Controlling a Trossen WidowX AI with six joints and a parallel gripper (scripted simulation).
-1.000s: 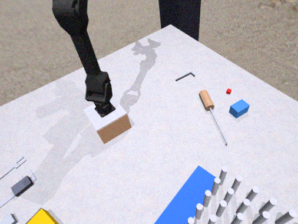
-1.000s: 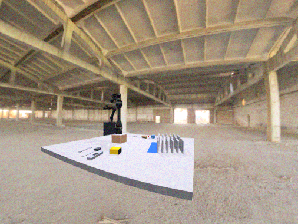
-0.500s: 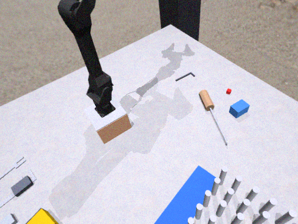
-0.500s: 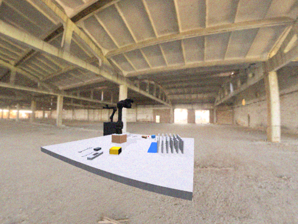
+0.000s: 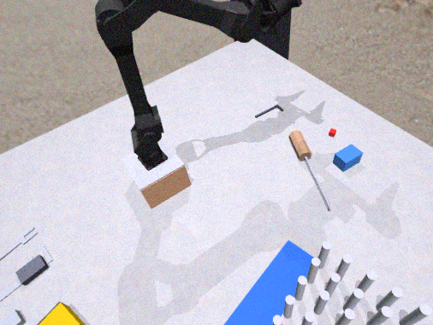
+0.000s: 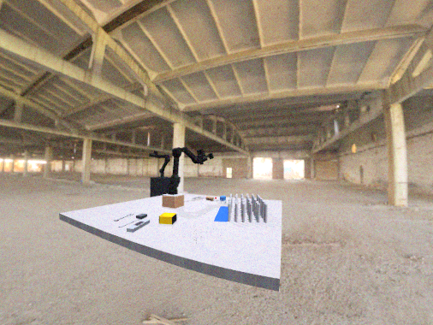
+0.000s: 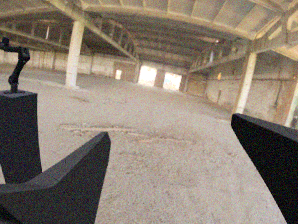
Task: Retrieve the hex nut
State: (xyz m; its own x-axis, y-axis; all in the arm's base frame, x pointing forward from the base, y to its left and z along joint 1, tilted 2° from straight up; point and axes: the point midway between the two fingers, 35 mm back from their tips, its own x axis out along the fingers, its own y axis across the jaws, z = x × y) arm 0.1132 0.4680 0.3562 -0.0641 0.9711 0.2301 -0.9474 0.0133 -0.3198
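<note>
The small hex nut does not show in any view, so I cannot tell its exact place or which way it faces. The metal spacers (image 5: 323, 255) (image 6: 243, 209) stand upright in rows, with their long axes vertical, beside the flat blue strip (image 5: 267, 286) (image 6: 222, 214). The strip runs lengthwise along the side of the field.

The screwdriver (image 5: 300, 145) (image 6: 210, 198) lies flat on the table (image 5: 222, 180) (image 6: 192, 239). In the top view, its wooden handle is toward the upper left and its thin shaft points to the lower right, toward the spacer side. The black hex key (image 5: 267, 111) lies apart from it, with the long leg slanting up to the right and the short leg bent down at that end. At the left lie thin rods (image 5: 12, 251), slanting up to the right, near a dark grey block (image 5: 32, 269) (image 6: 141, 215).

A blue block (image 5: 347, 157) (image 6: 222, 198) and a small red cube (image 5: 332, 132) are near the screwdriver handle. The yellow box (image 5: 61, 316) (image 6: 168, 218) may be solid or hollow; I cannot tell, and no contents are visible. The brown block (image 5: 167, 186) (image 6: 173, 201) is under the arm's foot.

The gripper (image 6: 210, 156) (image 7: 170, 128) is raised above the table, its fingers spread wide, with nothing between them.
</note>
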